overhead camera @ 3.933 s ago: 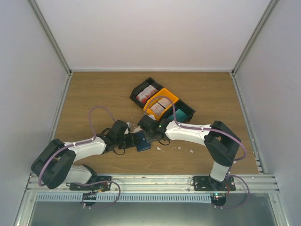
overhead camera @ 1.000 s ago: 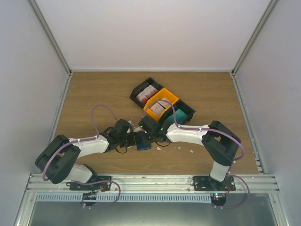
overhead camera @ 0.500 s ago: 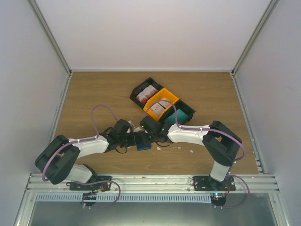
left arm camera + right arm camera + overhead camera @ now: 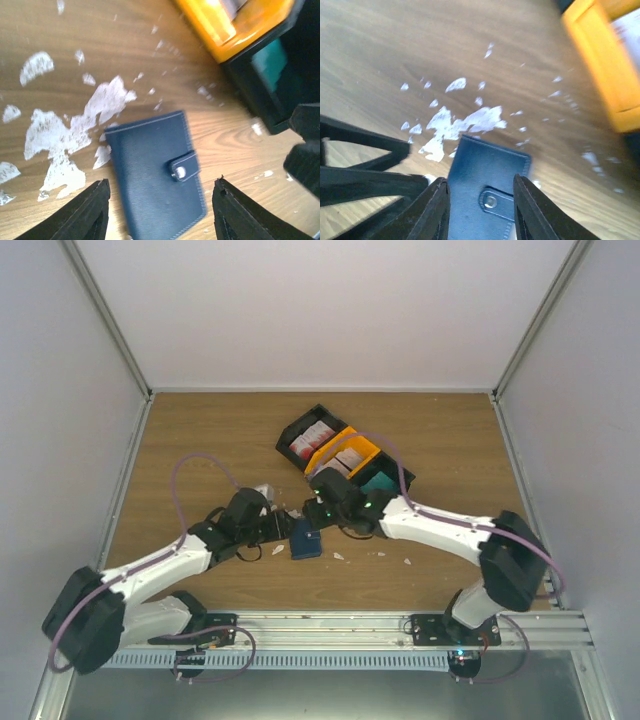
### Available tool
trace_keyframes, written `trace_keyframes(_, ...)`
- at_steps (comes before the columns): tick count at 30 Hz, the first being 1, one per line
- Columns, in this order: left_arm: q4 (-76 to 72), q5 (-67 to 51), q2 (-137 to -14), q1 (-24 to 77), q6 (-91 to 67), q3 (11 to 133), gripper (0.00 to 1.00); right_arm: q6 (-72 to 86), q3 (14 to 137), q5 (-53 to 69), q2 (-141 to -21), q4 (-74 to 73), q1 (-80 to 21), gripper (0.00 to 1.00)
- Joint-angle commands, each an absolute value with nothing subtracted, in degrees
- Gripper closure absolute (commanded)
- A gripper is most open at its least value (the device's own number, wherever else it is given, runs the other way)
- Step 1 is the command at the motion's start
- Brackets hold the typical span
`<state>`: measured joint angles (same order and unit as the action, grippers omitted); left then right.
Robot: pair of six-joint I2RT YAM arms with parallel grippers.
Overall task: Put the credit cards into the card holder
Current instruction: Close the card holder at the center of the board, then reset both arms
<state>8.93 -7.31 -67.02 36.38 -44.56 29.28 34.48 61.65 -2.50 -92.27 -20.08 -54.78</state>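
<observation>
– Navy card holder (image 4: 306,539): where does it lie?

– Flat on the wooden table (image 4: 200,440), closed, its snap strap fastened. It sits between the two arms' wrists. White scraps (image 4: 50,135) are scattered on the wood just beside it.

– Is the left gripper (image 4: 161,184) gripping it?

– No. Its jaws stand wide apart, one finger to each side, and nothing is clamped between them. The holder simply shows on the wood beneath the gap.

– And the right gripper (image 4: 480,179)?

– Parted as well, though less widely, and it holds nothing. In its wrist view the holder's strap shows between the two fingers. The fingertips do not brush the leather.

– What about the credit cards (image 4: 312,439)?

– Red-and-white ones lie in the black tray box (image 4: 297,427) at the far-left end of a slanted row of three. More sit in the orange tray box (image 4: 363,437) next to it. The third box (image 4: 400,472) is black and has something teal (image 4: 378,483) inside.

– How does that row stand to the holder?

– Beyond it, towards the back of the table, near the right gripper and apart from the holder.
</observation>
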Motion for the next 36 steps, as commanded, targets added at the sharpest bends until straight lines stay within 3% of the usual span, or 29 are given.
trace_keyframes(1, 12.80, -0.89, -57.50, 36.30, -41.96, 32.03, 0.40, 35.46, 58.77, -14.07, -83.72, -24.60, -53.55, 0.61)
trace_keyframes(6, 19.74, 4.02, -45.26, 36.23, -38.63, 34.86, 0.30, 36.09, 56.78, -25.68, -72.78, -30.48, -53.35, 0.53)
trace_keyframes(7, 21.01, 4.66, -42.77, 36.22, -37.64, 35.69, 0.26, 36.12, 56.59, -27.63, -70.32, -31.58, -53.33, 0.50)
trace_keyframes(9, 22.93, 5.09, -38.11, 36.21, -34.04, 37.50, 0.06, 35.68, 55.84, -31.39, -64.63, -33.50, -53.35, 0.43)
trace_keyframes(10, 23.75, 4.72, -35.86, 36.23, -31.94, 38.51, 0.02, 34.73, 55.24, -32.67, -61.92, -34.06, -53.35, 0.39)
trace_keyframes(19, 30.37, 10.39, -22.52, 36.25, -24.81, 45.92, 0.01, 31.96, 52.40, -40.65, -40.69, -38.16, -53.35, 0.14)
trace_keyframes(25, 34.78, 16.60, -19.35, 36.30, -21.47, 49.92, 0.01, 31.73, 55.70, -42.31, -36.00, -46.00, -53.35, 0.01)
trace_keyframes(36, 37.43, 22.59, -16.35, 36.30, -15.77, 50.86, 0.01, 39.95, 59.49, -51.66, -29.88, -57.58, -53.31, 0.01)
